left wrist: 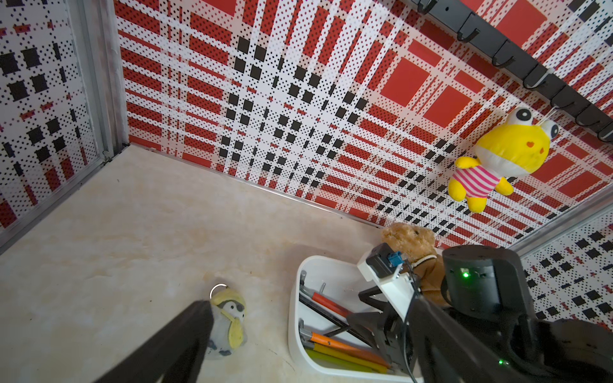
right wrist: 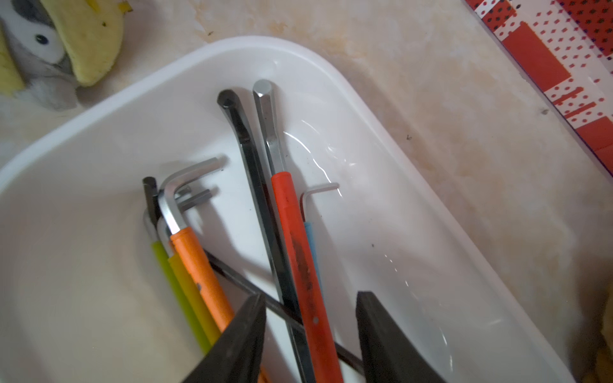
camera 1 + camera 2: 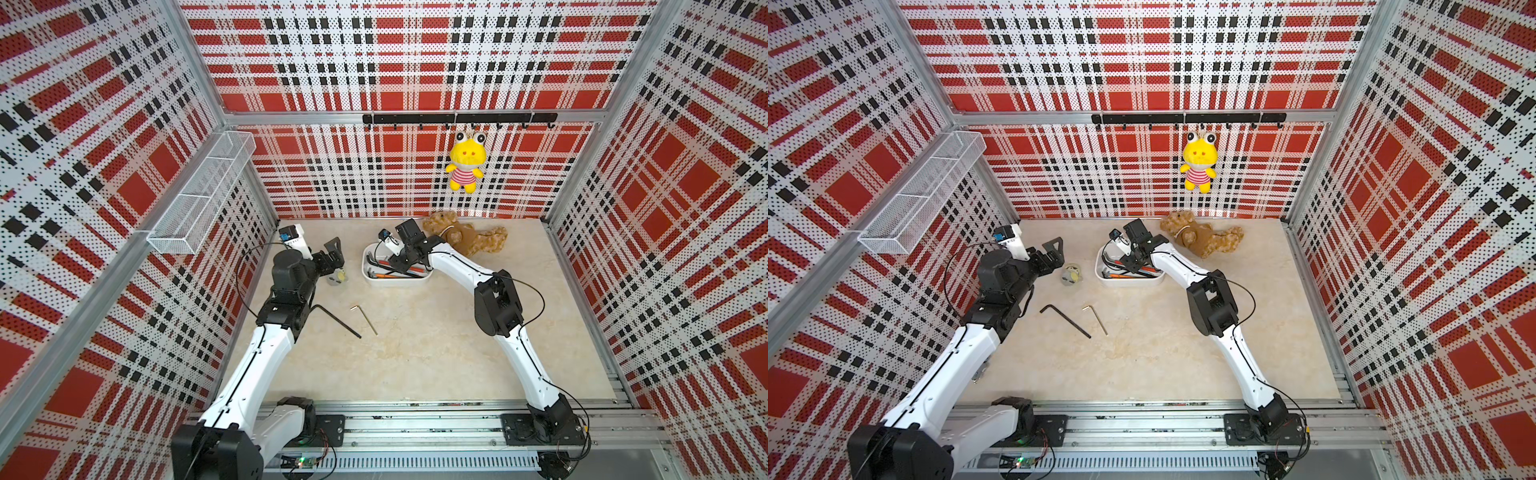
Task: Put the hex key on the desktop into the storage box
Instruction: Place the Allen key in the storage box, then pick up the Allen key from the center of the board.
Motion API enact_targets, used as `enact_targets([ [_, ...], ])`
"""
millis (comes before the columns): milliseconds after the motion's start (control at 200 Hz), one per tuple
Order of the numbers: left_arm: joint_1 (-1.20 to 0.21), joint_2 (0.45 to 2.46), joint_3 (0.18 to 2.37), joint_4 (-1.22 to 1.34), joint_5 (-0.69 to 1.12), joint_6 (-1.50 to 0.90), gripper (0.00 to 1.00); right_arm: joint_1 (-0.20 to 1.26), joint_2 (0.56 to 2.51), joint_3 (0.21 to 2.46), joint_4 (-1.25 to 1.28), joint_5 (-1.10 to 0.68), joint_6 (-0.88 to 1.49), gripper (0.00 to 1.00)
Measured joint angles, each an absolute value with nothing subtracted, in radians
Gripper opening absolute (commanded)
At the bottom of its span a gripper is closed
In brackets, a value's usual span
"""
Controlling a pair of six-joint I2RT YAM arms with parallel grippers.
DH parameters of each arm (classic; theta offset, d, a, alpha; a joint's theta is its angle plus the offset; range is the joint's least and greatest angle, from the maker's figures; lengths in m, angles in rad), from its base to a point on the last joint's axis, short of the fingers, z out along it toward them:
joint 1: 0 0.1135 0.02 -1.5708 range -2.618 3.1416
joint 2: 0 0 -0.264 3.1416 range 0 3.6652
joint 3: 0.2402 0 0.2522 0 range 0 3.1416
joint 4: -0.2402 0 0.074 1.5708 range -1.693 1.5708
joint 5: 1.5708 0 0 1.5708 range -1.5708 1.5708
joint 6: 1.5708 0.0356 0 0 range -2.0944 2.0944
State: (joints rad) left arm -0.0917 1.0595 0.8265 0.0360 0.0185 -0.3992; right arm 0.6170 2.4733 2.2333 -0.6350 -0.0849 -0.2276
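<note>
Bench (image 3: 415,353) w/ storage box (image 2: 212,44): right tool (image 2: 310,295) jaws parted, gripping nothing; retract vert., keeping clear of red-handled hex key (image 2: 292,232).

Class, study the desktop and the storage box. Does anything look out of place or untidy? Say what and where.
Yes. A black hex key and a brass-coloured hex key lie loose on the desktop, outside the storage box that holds the others. A brown teddy lies sprawled near that box.
</note>
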Motion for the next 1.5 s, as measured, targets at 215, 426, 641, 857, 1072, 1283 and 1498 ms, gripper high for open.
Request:
enact_targets([
  [215,-0.091,1.06,0.826,0.037,0.019,-0.4,0.99,0.631,2.266,2.063,-0.595,-0.152,-0.102,0.61],
  [426,-0.091,1.067,0.826,0.04,0.021,-0.406,0.99,0.731,2.147,1.943,-0.569,-0.109,0.007,0.61],
  [641,-0.091,1.071,0.826,0.045,0.023,-0.414,0.99,0.88,2.203,1.953,-0.665,0.002,0.138,0.6],
  [857,-0.091,1.071,0.826,0.047,0.027,-0.417,0.99,0.91,2.269,1.964,-0.752,0.032,0.253,0.59],
  [1072,-0.091,1.071,0.826,0.054,0.028,-0.419,0.99,0.931,2.348,2.06,-0.813,0.054,0.306,0.57],
  [1283,-0.091,1.071,0.825,0.057,0.029,-0.418,0.99,0.968,2.376,2.084,-0.821,0.056,0.334,0.56],
  [1498,-0.091,1.071,0.825,0.059,0.03,-0.418,0.99,0.988,2.394,2.084,-0.822,0.054,0.35,0.53],
])
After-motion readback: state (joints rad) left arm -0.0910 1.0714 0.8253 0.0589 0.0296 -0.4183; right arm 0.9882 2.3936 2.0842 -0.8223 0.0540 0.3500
